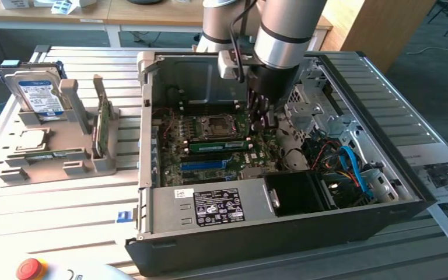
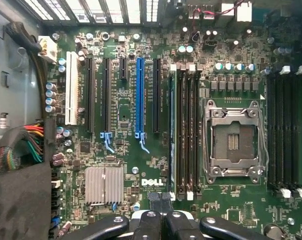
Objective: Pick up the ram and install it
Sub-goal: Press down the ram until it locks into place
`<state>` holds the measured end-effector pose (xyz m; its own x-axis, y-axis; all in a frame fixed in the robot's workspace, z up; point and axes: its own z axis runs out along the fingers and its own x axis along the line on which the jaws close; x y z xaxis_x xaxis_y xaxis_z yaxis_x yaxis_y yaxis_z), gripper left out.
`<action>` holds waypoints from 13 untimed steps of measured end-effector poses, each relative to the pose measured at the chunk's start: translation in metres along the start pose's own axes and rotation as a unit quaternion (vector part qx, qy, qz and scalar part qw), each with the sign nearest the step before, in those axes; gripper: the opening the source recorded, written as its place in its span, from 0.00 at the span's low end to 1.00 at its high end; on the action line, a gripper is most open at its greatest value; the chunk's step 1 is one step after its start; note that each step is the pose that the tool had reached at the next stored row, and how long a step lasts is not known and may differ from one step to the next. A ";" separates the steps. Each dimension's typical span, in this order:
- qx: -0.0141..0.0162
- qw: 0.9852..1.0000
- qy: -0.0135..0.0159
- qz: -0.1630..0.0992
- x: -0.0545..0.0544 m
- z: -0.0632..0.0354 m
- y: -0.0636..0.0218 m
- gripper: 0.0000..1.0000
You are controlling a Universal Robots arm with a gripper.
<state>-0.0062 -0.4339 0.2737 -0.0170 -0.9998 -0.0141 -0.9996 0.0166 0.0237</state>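
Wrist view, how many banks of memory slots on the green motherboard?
2. One bank of long black memory slots lies between the blue expansion slot and the silver processor socket; the other bank lies on the socket's far side.

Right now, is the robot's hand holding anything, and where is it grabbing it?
Nothing. The hand is shut and empty, and the ram sits slotted into the motherboard.

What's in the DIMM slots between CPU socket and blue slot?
The ram fills the one farthest from the CPU socket; other slots look empty. Its contact edge is hidden.
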 end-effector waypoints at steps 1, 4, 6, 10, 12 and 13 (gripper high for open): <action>0.000 1.000 0.000 0.000 0.000 0.0018 -0.0001 0.11; 0.000 1.000 0.000 0.000 0.000 0.0073 -0.0002 0.11; 0.000 1.000 0.000 0.000 0.000 0.0109 -0.0003 0.11; 0.000 1.000 0.000 0.000 0.000 0.0131 -0.0003 0.11; 0.000 1.000 0.000 0.000 0.000 0.0131 -0.0003 0.11; 0.000 1.000 0.000 0.000 0.000 0.0133 -0.0003 0.11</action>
<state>-0.0062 -0.4339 0.2604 -0.0170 -0.9998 -0.0141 -0.9996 0.0167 0.0238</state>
